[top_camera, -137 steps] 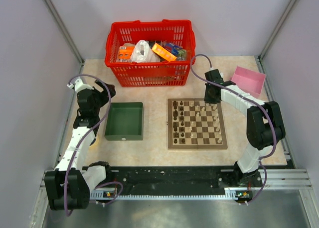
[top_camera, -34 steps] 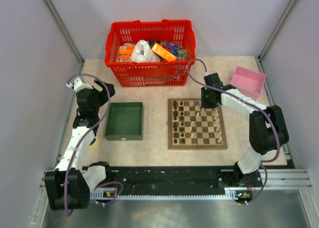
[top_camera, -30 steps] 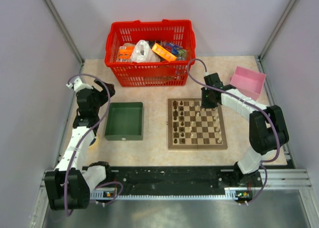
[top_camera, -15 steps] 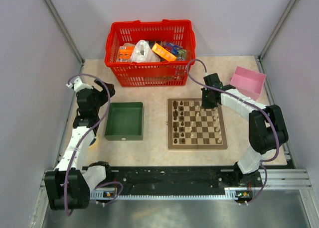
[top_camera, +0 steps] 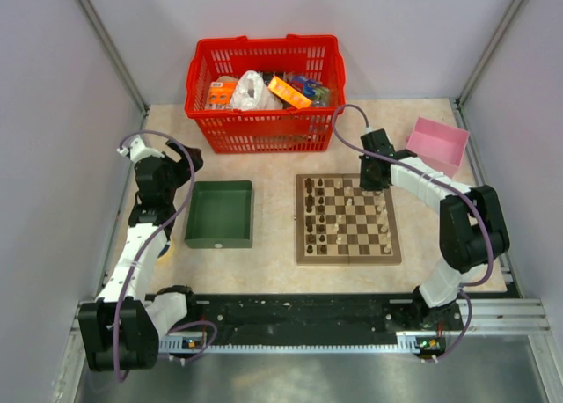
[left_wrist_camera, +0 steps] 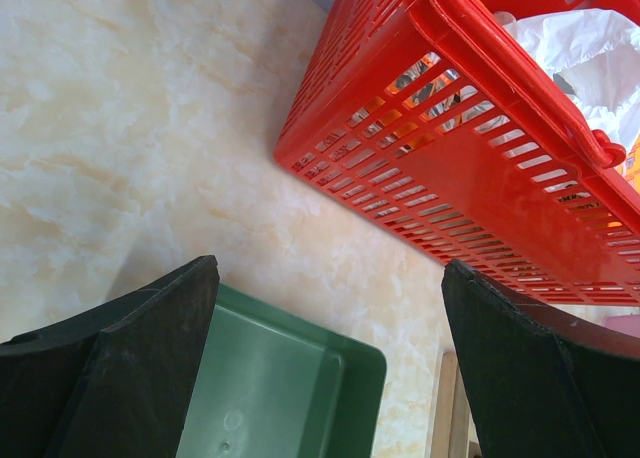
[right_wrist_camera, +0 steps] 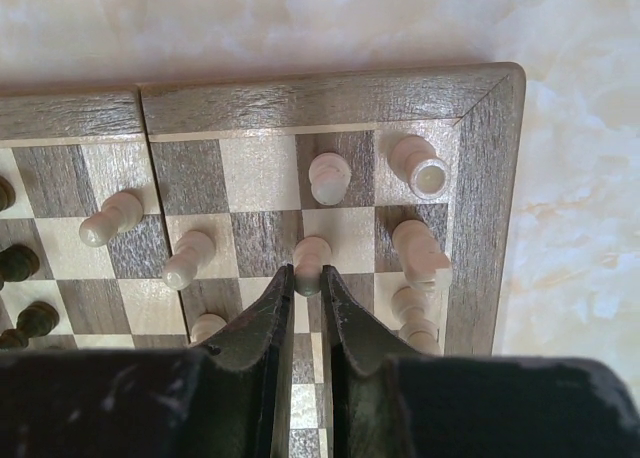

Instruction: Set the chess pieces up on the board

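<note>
Right gripper (right_wrist_camera: pixel 308 278), matte black fingers nearly together, pinches a small rounded pale tan wooden pawn (right_wrist_camera: pixel 312 250) standing near the far right corner of the grained, checkered wooden chessboard (right_wrist_camera: pixel 330 98) on the glossy cream marbled tabletop (right_wrist_camera: pixel 400 18); left gripper (left_wrist_camera: pixel 330 268), jaws spread wide, over the smooth green tray (left_wrist_camera: pixel 290 378).

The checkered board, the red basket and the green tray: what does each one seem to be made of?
The square checkered board looks like wood with a matt finish: grain lines run along its rim. The red slotted basket looks like glossy moulded plastic, with even slots. The dark green tray is probably plastic too: smooth, slightly shiny, rounded corners.
</note>
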Tool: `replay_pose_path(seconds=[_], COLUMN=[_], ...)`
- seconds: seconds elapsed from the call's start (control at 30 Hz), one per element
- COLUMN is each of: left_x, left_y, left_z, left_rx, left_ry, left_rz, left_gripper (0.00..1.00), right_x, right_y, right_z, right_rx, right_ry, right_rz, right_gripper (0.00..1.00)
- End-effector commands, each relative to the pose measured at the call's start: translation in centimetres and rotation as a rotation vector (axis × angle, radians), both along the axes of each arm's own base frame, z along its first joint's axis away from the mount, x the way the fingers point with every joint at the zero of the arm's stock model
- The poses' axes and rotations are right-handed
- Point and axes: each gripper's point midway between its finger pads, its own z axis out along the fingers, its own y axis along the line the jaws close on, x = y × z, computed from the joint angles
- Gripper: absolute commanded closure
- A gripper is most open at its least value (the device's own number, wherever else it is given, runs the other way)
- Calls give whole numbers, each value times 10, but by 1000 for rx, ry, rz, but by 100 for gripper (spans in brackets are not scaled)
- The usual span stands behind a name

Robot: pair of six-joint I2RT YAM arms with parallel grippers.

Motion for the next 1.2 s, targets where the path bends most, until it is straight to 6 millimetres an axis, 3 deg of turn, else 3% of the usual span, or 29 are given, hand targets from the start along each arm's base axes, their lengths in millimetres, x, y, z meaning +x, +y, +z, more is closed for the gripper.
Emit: replay_pose_path(seconds=[0.0,0.77,1.17], left_x=[3,4,5], left_y=[3,3,2], left_z=[18,17,18], left_rx=[6,4,-2], left_ry=[-61,-58,-63], left_rz=[8,7,3], left_gripper=[1,1,1], right_x=[4,4,2], right_y=[-7,-21,-18], right_z=[14,9,5], right_rx=[-18,-45,-31], right_ry=[-47,-43,-27], right_rz=[-16,-44,-27], right_gripper=[89,88,85])
